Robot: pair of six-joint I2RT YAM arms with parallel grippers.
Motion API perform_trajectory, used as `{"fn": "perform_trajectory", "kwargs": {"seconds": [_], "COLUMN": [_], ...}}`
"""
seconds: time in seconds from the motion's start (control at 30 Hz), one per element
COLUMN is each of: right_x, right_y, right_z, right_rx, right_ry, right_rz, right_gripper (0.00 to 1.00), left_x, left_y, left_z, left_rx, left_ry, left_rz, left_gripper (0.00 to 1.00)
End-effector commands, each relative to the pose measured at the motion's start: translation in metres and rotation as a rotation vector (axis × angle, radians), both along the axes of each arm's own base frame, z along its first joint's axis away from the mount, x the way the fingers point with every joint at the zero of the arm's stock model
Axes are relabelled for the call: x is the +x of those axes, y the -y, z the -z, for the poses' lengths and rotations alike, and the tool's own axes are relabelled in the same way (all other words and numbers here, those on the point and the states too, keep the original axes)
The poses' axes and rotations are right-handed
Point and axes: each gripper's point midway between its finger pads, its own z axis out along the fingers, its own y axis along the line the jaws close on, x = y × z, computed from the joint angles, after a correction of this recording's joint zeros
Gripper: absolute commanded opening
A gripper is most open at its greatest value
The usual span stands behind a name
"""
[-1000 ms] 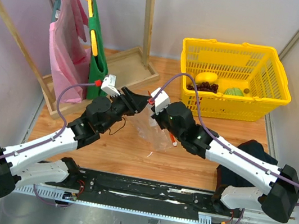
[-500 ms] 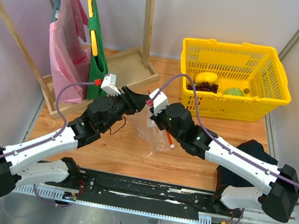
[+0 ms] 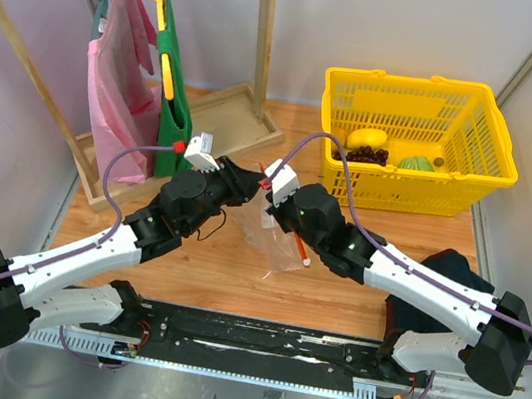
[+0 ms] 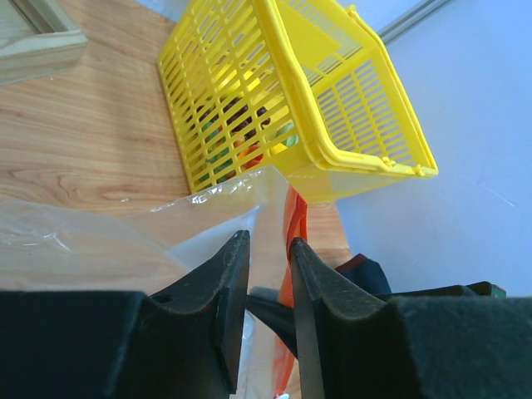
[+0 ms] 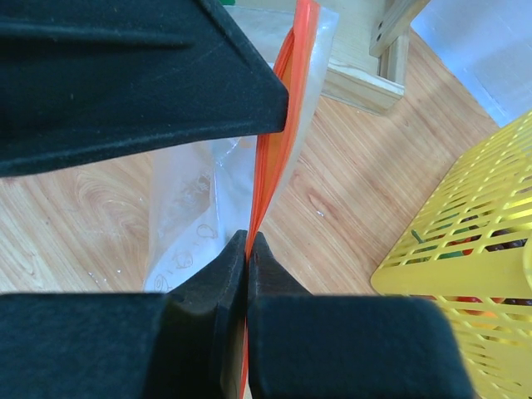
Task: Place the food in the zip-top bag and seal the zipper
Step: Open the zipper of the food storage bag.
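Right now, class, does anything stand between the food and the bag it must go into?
Yes. The food lies in the basket, whose near wall stands between it and the bag; it would likely need lifting over the rim.

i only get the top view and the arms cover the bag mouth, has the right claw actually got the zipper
observer: yes. In the right wrist view the right claw is shut on the red-orange zipper strip, which runs up out of its tips.
operator: ok and the left claw, is it gripping anything
observer: not that I can see. In the left wrist view the left claw stands slightly open. The clear edge of the zip-top bag seems to run into the gap and does not look pinched.
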Motion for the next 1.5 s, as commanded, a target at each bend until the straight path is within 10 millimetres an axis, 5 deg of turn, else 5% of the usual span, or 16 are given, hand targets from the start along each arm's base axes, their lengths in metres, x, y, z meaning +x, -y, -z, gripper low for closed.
{"fn": "perform_trajectory", "kwargs": {"seconds": [0.0, 0.37, 0.6, 0.83, 1.0, 1.2, 1.47], "right_x": [-0.007, -0.014, -0.017, -0.021, -0.031, -0.038, -0.038], "right_y": [-0.007, -0.016, -0.017, -0.01, -0.004, 0.004, 0.001], "right_z": [-0.005, -0.005, -0.008, -0.018, -0.046, -0.068, -0.065], "right_rx": [0.03, 0.027, 0.039, 0.041, 0.106, 0.179, 0.192], "right_ry": [0.017, 0.031, 0.042, 0.076, 0.102, 0.122, 0.084], "right_rz": [-0.031, -0.097, -0.12, -0.136, -0.166, -0.16, -0.15], "right_gripper": [0.01, 0.01, 0.02, 0.27, 0.4, 0.47, 0.5], "left_x": [0.002, 0.0, 0.0, -0.002, -0.007, -0.013, -0.018], "left_y": [-0.001, 0.009, 0.01, -0.008, -0.017, -0.013, -0.003], "left_z": [-0.006, -0.002, -0.001, -0.013, -0.022, -0.032, -0.033], "left_rx": [0.004, 0.0, 0.004, 0.074, 0.18, 0.272, 0.304], "left_ry": [0.011, -0.009, -0.014, 0.024, 0.029, 0.007, -0.05], "left_rz": [-0.019, 0.022, 0.025, -0.022, -0.013, 0.051, 0.112], "left_gripper": [0.29, 0.26, 0.05, 0.0, 0.0, 0.0, 0.0]}}
